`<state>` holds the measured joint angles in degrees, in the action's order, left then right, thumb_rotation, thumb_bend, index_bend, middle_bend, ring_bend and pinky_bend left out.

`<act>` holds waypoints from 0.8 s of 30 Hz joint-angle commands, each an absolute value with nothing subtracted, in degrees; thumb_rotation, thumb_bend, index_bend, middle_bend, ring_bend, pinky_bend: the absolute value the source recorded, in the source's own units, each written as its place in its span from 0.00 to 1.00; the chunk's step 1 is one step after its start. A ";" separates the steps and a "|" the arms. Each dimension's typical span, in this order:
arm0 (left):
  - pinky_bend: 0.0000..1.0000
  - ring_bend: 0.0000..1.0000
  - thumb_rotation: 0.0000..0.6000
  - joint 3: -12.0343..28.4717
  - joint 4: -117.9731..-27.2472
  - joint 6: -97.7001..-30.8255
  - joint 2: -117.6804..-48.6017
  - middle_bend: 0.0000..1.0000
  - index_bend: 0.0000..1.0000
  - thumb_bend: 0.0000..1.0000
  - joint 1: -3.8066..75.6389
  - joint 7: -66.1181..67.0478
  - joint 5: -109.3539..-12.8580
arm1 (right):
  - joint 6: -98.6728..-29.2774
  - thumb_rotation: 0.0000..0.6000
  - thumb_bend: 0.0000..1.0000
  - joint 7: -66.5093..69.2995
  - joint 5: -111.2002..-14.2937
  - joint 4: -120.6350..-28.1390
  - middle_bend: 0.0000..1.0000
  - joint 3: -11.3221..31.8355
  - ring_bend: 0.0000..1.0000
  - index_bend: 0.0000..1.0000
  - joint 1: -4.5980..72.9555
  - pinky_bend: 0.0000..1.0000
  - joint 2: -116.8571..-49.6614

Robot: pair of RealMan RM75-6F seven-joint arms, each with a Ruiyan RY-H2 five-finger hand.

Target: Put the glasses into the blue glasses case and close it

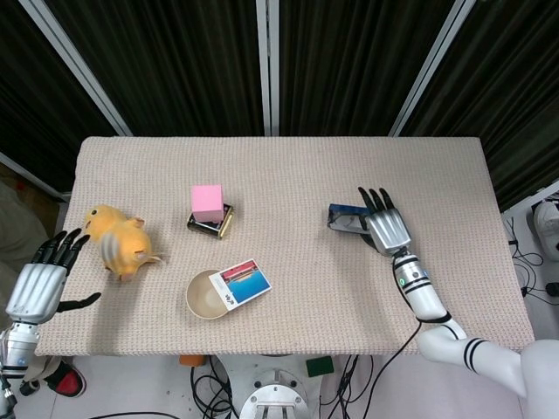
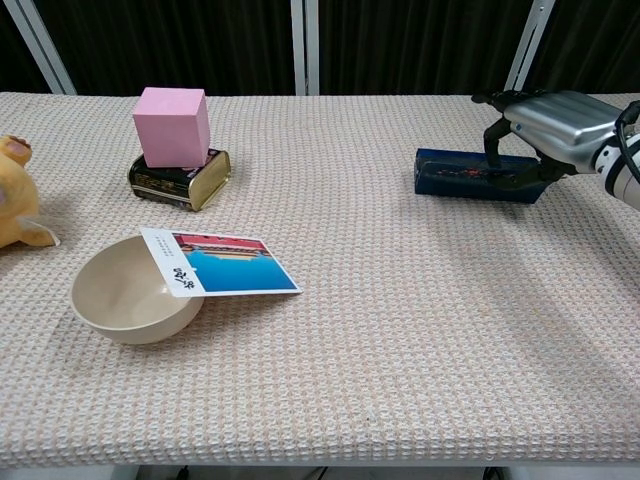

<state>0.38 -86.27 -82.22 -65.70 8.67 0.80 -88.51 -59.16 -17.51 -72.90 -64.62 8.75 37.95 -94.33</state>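
In the head view we see our right hand [image 1: 385, 229] at right of centre, laid palm-down over the right end of the blue glasses case [image 1: 346, 216], whose left end pokes out toward the frame's middle. We judge the hand is gripping the case and moving it. Our left hand [image 1: 39, 280] hangs at the lower left edge, fingers spread, holding nothing, beside the yellow plush toy [image 1: 120, 239].

In the chest view the case [image 2: 468, 176] lies in the upper right, looking closed; the glasses are not visible. The right hand [image 2: 548, 128] arches over its right end, fingertips [image 2: 493, 131] touching the top.
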 commanded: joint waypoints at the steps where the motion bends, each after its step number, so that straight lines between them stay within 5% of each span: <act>1: 0.13 0.01 0.78 0.36 -86.25 -82.15 -65.63 0.00 0.09 0.07 8.63 0.74 -88.40 | -59.16 1.00 0.93 -16.94 -73.19 -64.23 0.02 9.18 0.00 0.61 38.28 0.00 -94.55; 19: 0.13 0.01 0.78 0.45 -85.89 -81.25 -65.75 0.00 0.09 0.07 8.82 0.56 -87.75 | -55.96 1.00 0.92 -17.88 -70.28 -52.80 0.01 12.18 0.00 0.56 41.85 0.00 -100.70; 21: 0.13 0.01 0.78 0.46 -85.83 -81.14 -65.77 0.00 0.09 0.07 8.85 0.49 -87.69 | -56.56 1.00 0.91 -17.44 -70.73 -51.16 0.00 12.02 0.00 0.52 41.75 0.00 -101.39; 24: 0.13 0.01 0.78 0.45 -85.64 -81.04 -65.92 0.00 0.09 0.07 8.88 0.29 -87.66 | -58.19 1.00 0.81 -18.27 -71.23 -48.40 0.00 11.96 0.00 0.17 41.58 0.00 -102.61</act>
<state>0.45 -85.64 -81.05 -65.92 8.88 0.29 -87.66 -57.19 -17.92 -70.88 -49.77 11.97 41.68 -101.74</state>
